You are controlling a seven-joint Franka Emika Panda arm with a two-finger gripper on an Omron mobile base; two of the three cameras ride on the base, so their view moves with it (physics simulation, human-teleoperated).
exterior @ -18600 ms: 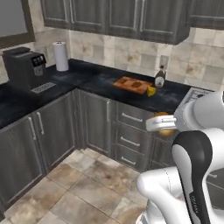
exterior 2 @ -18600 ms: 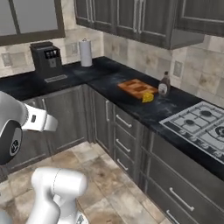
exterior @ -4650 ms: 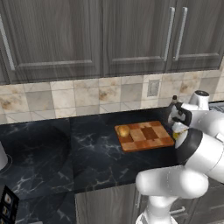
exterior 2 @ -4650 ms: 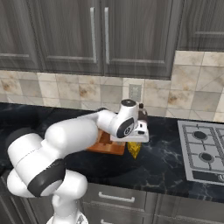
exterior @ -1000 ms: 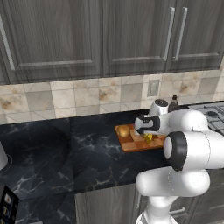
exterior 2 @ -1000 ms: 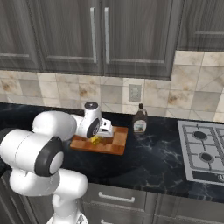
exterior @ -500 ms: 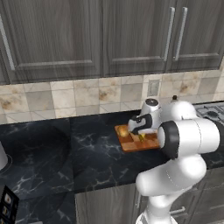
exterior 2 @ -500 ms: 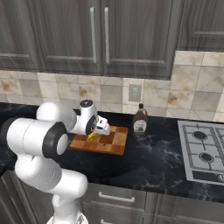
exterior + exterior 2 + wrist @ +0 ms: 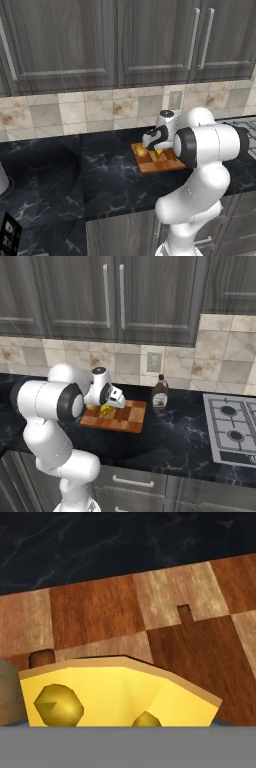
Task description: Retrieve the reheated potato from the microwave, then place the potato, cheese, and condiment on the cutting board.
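The arm is reaching over the board [image 9: 159, 162], which is lying on the dark counter [image 9: 75, 170] below the grey cabinets [image 9: 100, 40]. The gripper [image 9: 156, 150] is hanging low over the board's left half, with the cheese [image 9: 105, 409] showing yellow right at its tip. In the hand view the cheese [image 9: 117, 692] is sitting close in front of the camera, on the board [image 9: 165, 612]; the fingertips themselves are not visible, so whether the jaws are clamping the wedge or standing apart beside it cannot be told.

The potato [image 9: 141, 150] is lying on the board's left end, just beside the cheese; a brown edge at the hand view's left may be the same potato. The condiment [image 9: 160, 392] is standing upright on the counter just right of the board, off it, near the wall outlet [image 9: 153, 362]. The stove [image 9: 232, 428] is sitting further right.
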